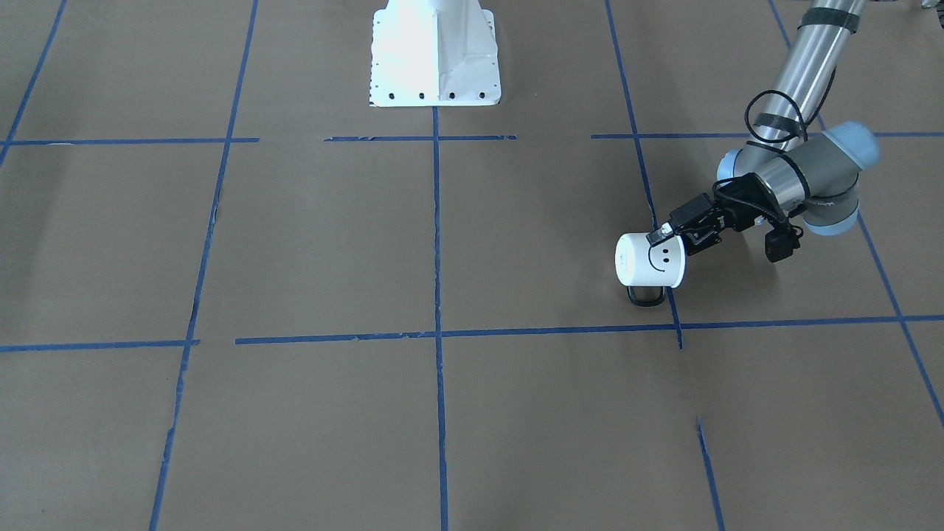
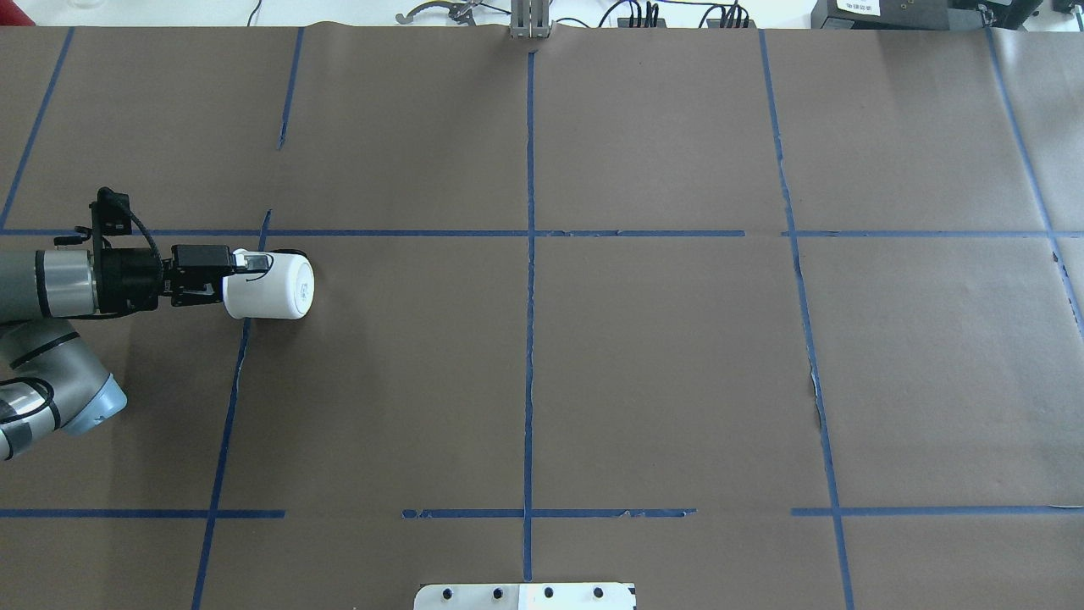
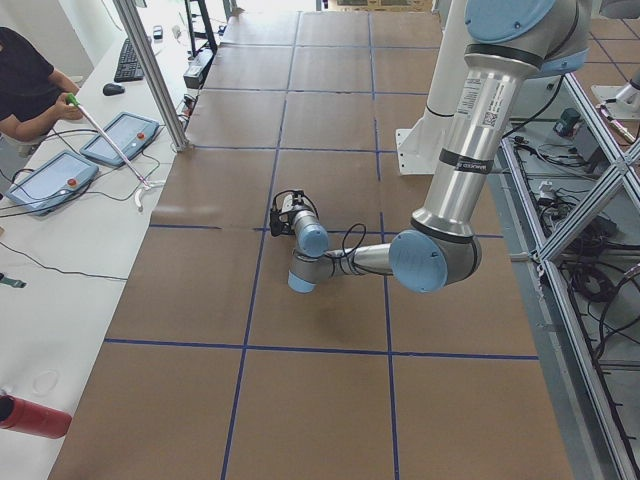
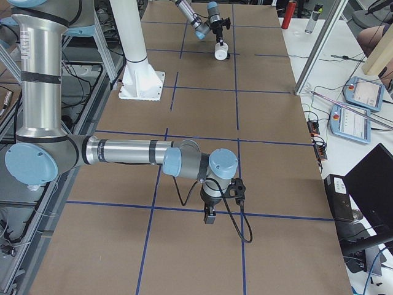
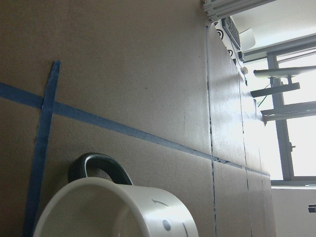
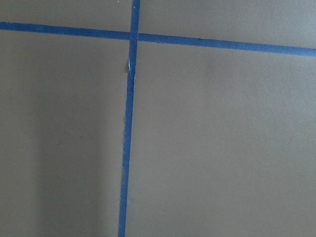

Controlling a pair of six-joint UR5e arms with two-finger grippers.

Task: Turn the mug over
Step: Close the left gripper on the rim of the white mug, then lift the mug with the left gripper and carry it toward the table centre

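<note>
Left end effector [image 1: 667, 236]: black, two-fingered, reaching in almost level and closing, still more than half open, on the mug's wall at the open mouth. One finger lies on the outside, by the drawn face. The other finger is hidden.
Mug [image 1: 649, 259]: small white cylinder with a smooth, slightly glossy skin, tipped on its side. The flat base points away from the wrist and the mouth towards it.
Smiley face [image 1: 660, 258]: thin black arc and two dots, turned sideways on the upper wall.
Handle [image 1: 647, 295]: black loop on the mug's side away from the robot, low against the desk. Whether it touches cannot be told.
Mug interior: the left wrist view shows plain white inside the rim [image 5: 113, 207].
Mug location: far on the robot's left, just beside a crossing of tape lines.
Desk [image 1: 295, 243]: matte brown paper, flat, with faint seams.
Blue tape lines [image 1: 436, 236]: a grid of rectangles, frayed and broken in places.
White pedestal [image 1: 435, 51]: glossy metal foot with bolt holes, at the robot's edge.
Right end effector [image 4: 209, 216]: pointing down near the desk, well apart from the mug. How far it is spread cannot be told.
</note>
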